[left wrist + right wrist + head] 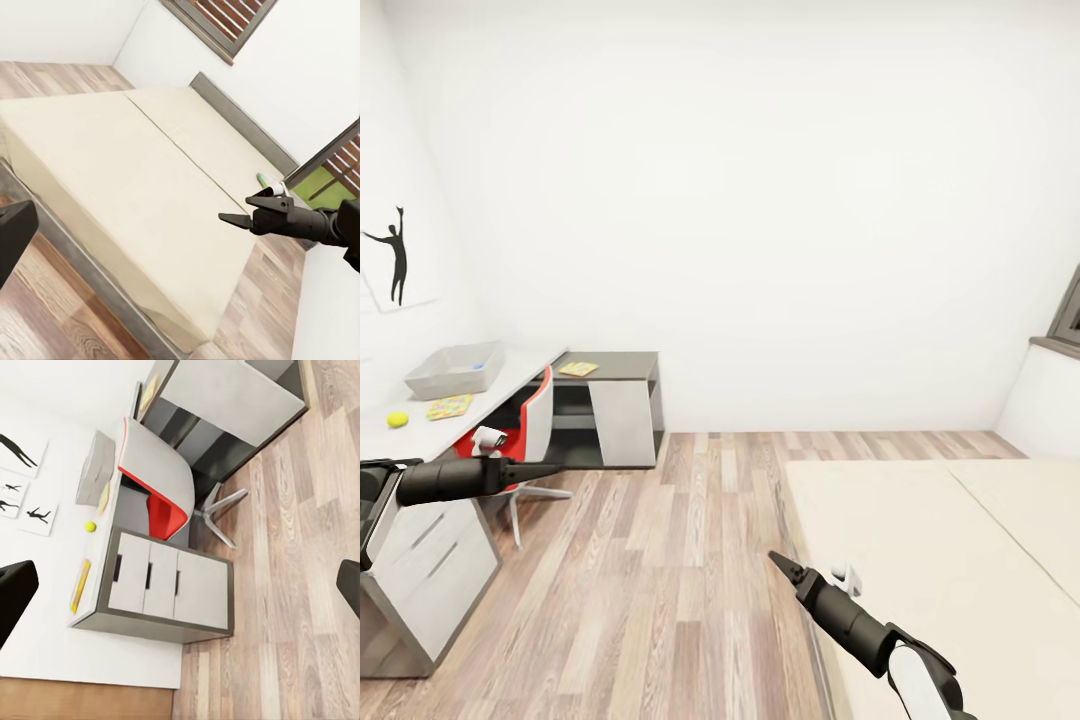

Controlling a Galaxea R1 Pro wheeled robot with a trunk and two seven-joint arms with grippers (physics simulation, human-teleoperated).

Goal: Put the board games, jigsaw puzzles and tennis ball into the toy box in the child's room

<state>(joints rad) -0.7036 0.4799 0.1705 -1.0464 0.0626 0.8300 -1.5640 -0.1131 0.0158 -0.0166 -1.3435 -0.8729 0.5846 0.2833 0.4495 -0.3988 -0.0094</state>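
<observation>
The grey toy box (455, 368) stands on the white desk (510, 385) at the far left, also the toy box (95, 467) in the right wrist view. Near it lie a yellow-green tennis ball (397, 419) and a colourful flat box (450, 406). Another yellow flat box (578, 369) rests on the dark desk section. A further flat yellow-edged box (80, 585) lies at the desk's near end. My left gripper (550, 467) hovers open beside the chair. My right gripper (778, 563) hangs open over the bed's edge, with its fingers (349, 577) wide apart.
A red and white swivel chair (525, 430) is tucked under the desk, and a drawer unit (430, 570) stands at the near left. A large beige bed (940, 540) takes up the right side. Wooden floor (660, 560) lies between them.
</observation>
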